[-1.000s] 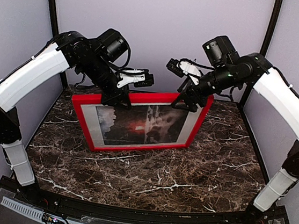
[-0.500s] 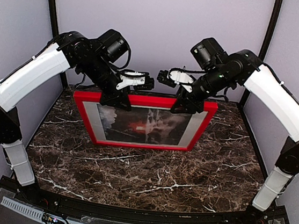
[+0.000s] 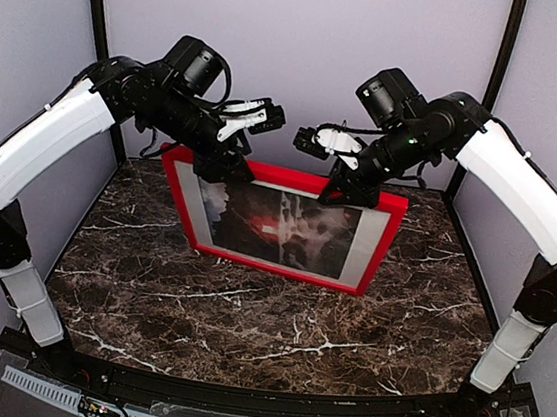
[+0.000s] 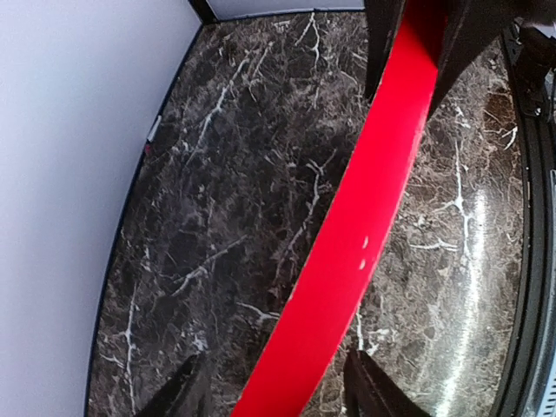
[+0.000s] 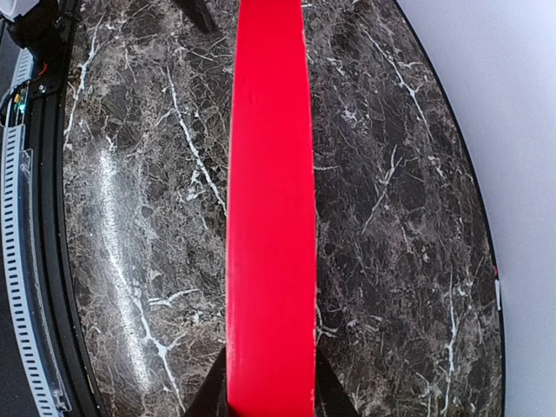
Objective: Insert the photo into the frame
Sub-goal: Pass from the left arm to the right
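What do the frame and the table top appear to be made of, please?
The frame: uniform bright red, smooth, low-sheen surface, likely paint or lacquer; what lies beneath cannot be told. The table top: dark brown with white veins and a glossy glare streak, looking like polished marble, though possibly a printed laminate.

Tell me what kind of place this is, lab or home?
Likely a lab robot cell, not a home: plain pale walls with black corner posts, and a marble-look table bearing the red frame.
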Controlling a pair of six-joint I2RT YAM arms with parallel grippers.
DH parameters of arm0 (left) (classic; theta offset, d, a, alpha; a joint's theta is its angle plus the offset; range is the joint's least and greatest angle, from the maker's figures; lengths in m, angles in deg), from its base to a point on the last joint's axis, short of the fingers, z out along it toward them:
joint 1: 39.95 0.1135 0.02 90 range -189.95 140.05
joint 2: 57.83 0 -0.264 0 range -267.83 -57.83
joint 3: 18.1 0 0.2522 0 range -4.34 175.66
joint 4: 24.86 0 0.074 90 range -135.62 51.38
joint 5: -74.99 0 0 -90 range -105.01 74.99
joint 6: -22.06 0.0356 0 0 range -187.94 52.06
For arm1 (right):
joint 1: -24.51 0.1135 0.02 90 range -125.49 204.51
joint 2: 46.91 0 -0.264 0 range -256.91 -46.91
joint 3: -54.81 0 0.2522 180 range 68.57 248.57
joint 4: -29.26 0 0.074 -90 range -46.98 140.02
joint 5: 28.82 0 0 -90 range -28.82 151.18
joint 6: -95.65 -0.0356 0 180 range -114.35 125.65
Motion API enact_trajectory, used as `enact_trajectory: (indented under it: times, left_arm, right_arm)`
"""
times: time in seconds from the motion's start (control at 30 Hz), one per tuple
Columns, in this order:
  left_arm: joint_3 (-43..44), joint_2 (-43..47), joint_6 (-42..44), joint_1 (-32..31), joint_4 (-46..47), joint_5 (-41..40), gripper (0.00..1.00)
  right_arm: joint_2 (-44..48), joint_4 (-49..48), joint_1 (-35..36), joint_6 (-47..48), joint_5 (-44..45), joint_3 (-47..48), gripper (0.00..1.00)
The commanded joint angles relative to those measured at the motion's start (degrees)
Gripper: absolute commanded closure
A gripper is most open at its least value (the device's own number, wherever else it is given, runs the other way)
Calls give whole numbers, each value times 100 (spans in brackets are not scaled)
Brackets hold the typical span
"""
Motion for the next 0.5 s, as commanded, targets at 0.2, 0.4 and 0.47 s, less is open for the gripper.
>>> enact_trajectory:
  times: [0.2,0.4,0.47]
  left_arm:
    - [-1279,1678,-549,104,1829,-1062,10]
    - [-2058,2398,-1431,487,2418,-1762,1]
    - [-2224,2429,-1812,623,2394,-1845,1]
  right_arm:
    - [90,-700,-435,-1103,-74,288,96]
    - [-20,-1325,-1053,-2471,-530,532,97]
    - [-64,-1680,-1345,-3125,-878,465,99]
